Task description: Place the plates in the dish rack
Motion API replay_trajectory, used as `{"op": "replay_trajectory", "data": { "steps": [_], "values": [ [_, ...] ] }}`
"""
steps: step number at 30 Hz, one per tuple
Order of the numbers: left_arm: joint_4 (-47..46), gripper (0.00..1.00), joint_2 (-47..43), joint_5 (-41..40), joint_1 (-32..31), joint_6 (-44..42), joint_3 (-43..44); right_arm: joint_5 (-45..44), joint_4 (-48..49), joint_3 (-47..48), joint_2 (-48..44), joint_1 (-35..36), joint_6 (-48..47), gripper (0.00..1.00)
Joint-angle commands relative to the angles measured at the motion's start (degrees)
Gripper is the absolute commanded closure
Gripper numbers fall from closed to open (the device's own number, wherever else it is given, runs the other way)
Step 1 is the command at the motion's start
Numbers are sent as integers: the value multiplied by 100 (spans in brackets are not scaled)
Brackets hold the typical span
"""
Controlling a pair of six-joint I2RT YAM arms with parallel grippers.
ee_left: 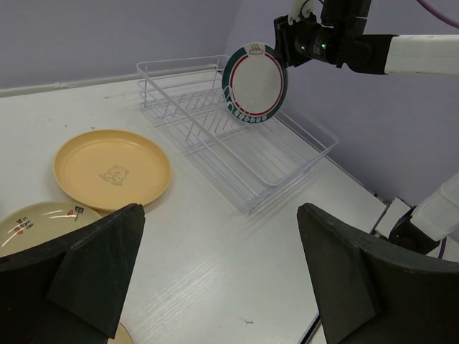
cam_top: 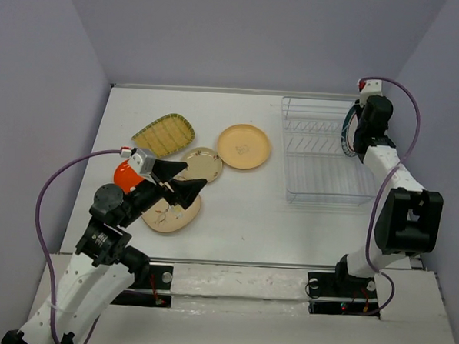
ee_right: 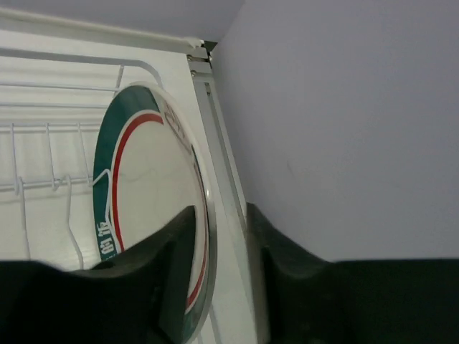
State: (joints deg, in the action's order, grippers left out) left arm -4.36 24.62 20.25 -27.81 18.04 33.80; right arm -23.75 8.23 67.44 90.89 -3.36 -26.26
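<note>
The white green-red-rimmed plate stands on edge over the dish rack, upper right in the left wrist view, to slot between tines. The right gripper straddles its rim; whether it grips, I cannot tell. The left gripper, wide open and empty, hovers over the other plates

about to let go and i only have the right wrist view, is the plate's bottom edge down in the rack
observer: the white plate with green-red rim stands upright near the dish rack's right end, lower edge apparently down among the wires.
operator: which plate is closest for the next pick
observer: the orange-tan plate, flat on the table left of the rack.
operator: where's the left tool
observer: the left tool hangs open above the cream oval plate.
</note>
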Motion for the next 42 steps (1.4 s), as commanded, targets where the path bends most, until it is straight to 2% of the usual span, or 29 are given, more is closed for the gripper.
{"op": "replay_trajectory", "data": {
  "steps": [1,4,7,10,11,13,14,15,18,21,22,26,29,31,36,42],
  "values": [
    [-162,1,43,-39,-14,-64,232,-481,444,445,-141,-16,305,44],
    [-153,1,78,-82,21,-38,232,-430,-151,917,-247,-16,875,36],
    [-118,1,122,-153,57,-29,250,-227,-778,1201,-528,63,1868,34],
    [-65,1,157,-311,109,-20,258,63,-1244,1245,-853,720,2572,34],
    [-39,1,183,-355,127,-20,267,89,-1349,1167,-923,1323,2695,35],
    [14,1,201,-504,197,-29,294,151,-1456,1114,-1012,1984,3161,35],
    [32,1,210,-565,232,-29,294,186,-1578,1061,-1021,2588,3641,36],
    [75,1,201,-714,285,-38,320,482,-1648,1017,-1003,2838,3933,40],
    [233,1,131,-1275,364,-151,372,1036,-1422,484,-968,3619,5230,44],
    [357,1,-27,-1830,373,-248,408,1521,-597,-54,-775,4218,6059,49],
    [400,1,-71,-2206,373,-283,408,1583,-377,-229,-679,4638,6176,49],
    [427,1,-221,-2508,382,-293,399,1794,-148,-292,-38,5413,6633,47],
    [418,1,-212,-2526,382,-284,382,2373,336,-556,481,5617,7055,37],
    [410,1,-186,-2456,382,-275,373,2708,591,-679,894,5688,7310,37],
    [383,1,-107,-2359,382,-249,355,3332,1189,-733,1606,5741,7513,38],
    [383,1,-72,-2280,382,-249,346,3745,1690,-557,2502,5741,7882,46]
  ]
}}
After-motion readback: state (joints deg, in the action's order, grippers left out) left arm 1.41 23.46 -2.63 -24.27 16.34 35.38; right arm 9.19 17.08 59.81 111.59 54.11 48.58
